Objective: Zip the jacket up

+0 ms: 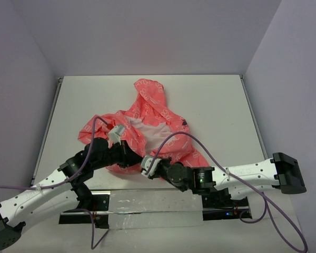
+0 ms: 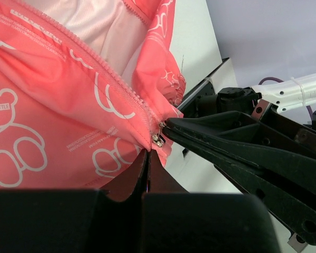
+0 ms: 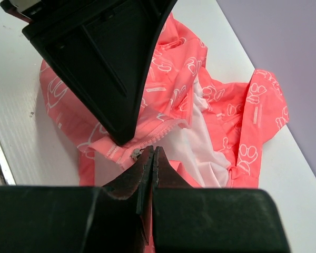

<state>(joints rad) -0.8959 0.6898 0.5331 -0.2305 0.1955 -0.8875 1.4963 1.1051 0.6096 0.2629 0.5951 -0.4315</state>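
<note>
Both sets of jaws are closed. The left gripper (image 2: 147, 164) pinches the jacket (image 1: 147, 113) at its hem, just under the foot of the zip. The right gripper (image 3: 150, 158) meets it from the side and seems to nip the slider (image 2: 158, 140), its tips touching the metal. The jacket lies crumpled on the table (image 1: 221, 105) just ahead of the arms, with the hood (image 1: 150, 92) away from them. The front is open above the slider, so the lining (image 2: 95, 21) shows.

The hold on the slider looks slight. A pull off the line of the teeth (image 2: 89, 58) could slip it free or catch thin cloth in the zip. If the left hold gives, the whole jacket would likely drag along instead of closing. Rumpled fabric ahead may also stall the slider.

The white print (image 2: 5, 107) shows bear outlines and the word "CATTLE"; the finer lines are too small to read.
</note>
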